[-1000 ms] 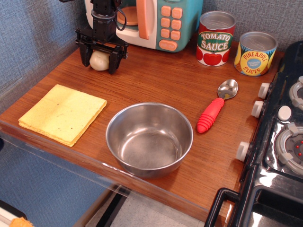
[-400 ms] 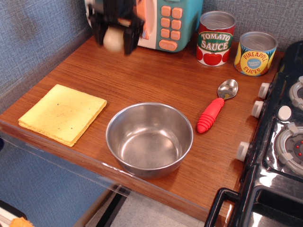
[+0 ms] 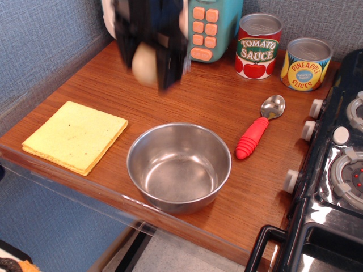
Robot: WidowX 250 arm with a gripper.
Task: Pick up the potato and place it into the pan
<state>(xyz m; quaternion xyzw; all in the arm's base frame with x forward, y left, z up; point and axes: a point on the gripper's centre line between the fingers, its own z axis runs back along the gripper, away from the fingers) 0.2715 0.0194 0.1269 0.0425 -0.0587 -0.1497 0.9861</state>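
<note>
Hanging above the back half of the counter [image 3: 187,102], the gripper [image 3: 148,62] has its dark fingers [image 3: 170,59] closed around the potato [image 3: 144,63], which is clear of the wood and well apart from the pan [image 3: 179,166]. This single view shows the arm blurred, so the exact contact of the fingers on the potato cannot be read; only the pale rounded lump between two dark uprights is plain.

The pan sits near the front edge of the counter, empty, its rim open upward. A yellow cloth [image 3: 75,135] lies toward the front left corner, and a red-handled spoon [image 3: 258,128] lies to the right of the pan. Two tins [image 3: 258,46] stand along the back edge toward the right corner, beside a toy microwave [image 3: 207,28].

Several things could go wrong, as I judge it. The potato is smooth and egg-shaped, so a grip off its widest part may let it squirt out during travel, and it would then roll across the wood, perhaps off the front edge. Letting go too high over the pan risks a bounce off the curved steel and out again. Coming in too low risks the fingers clipping the near rim and shoving the light pan toward the front edge. Stopping short would drop the potato behind the pan.
</note>
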